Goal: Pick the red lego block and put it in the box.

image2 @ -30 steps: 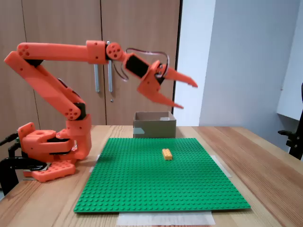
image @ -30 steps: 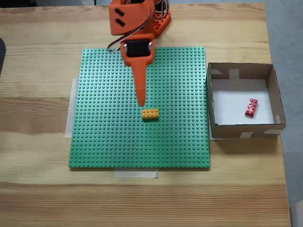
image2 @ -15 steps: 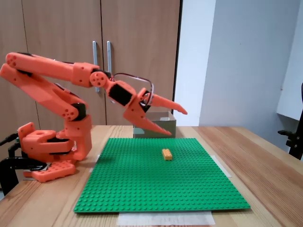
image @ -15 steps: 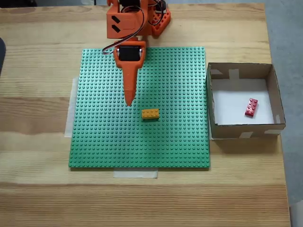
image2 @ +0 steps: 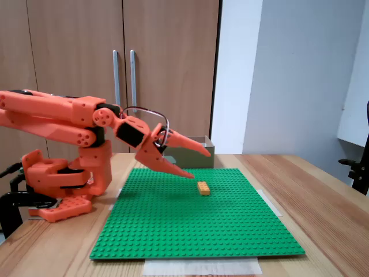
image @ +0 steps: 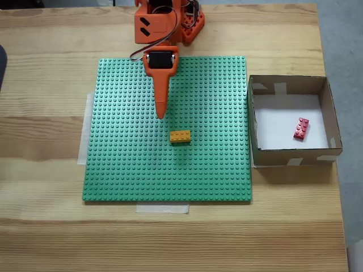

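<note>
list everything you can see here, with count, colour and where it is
red lego block: 1, red, lying on the white bottom of the box
box: 1, brown cardboard, on the table right of the baseplate in the top-down fixed view
yellow brick: 1, yellow-orange, near the middle of the baseplate
baseplate: 1, green, studded, taped to the table
table: 1, light wood
cabinet: 1, brown, behind the arm
gripper: 1, orange, open, above the baseplate, holding nothing

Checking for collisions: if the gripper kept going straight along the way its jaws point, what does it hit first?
Likely the green baseplate, just short of the yellow brick. The gripper points forward and down, jaws open, with the brick slightly to the right of its line in the top-down fixed view. Depth is uncertain, so it might clip the brick.
</note>
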`<state>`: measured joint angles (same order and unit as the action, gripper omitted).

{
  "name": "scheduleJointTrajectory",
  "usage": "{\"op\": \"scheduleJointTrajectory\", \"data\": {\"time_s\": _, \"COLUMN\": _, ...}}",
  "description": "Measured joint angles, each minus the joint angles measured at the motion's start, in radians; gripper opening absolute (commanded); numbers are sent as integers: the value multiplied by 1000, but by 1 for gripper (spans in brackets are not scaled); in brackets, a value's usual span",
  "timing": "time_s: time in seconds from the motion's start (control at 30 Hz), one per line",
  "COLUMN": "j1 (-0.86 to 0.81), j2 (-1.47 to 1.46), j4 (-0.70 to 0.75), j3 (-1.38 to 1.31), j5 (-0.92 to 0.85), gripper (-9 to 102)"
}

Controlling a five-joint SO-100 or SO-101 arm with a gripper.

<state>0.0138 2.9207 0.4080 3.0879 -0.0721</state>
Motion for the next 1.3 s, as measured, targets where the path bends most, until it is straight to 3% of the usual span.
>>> {"op": "scheduleJointTrajectory", "data": {"time_s": 0.63, "j1": -12, "j2": 268, "j4": 242, "j3": 87, "j5": -32, "gripper": 22}}
{"op": "scheduleJointTrajectory", "data": {"time_s": 0.97, "j1": -12, "j2": 334, "j4": 368, "j3": 87, "j5": -38, "gripper": 12}}
{"op": "scheduleJointTrajectory", "data": {"time_s": 1.3, "j1": -12, "j2": 334, "j4": 376, "j3": 87, "j5": -38, "gripper": -1}}
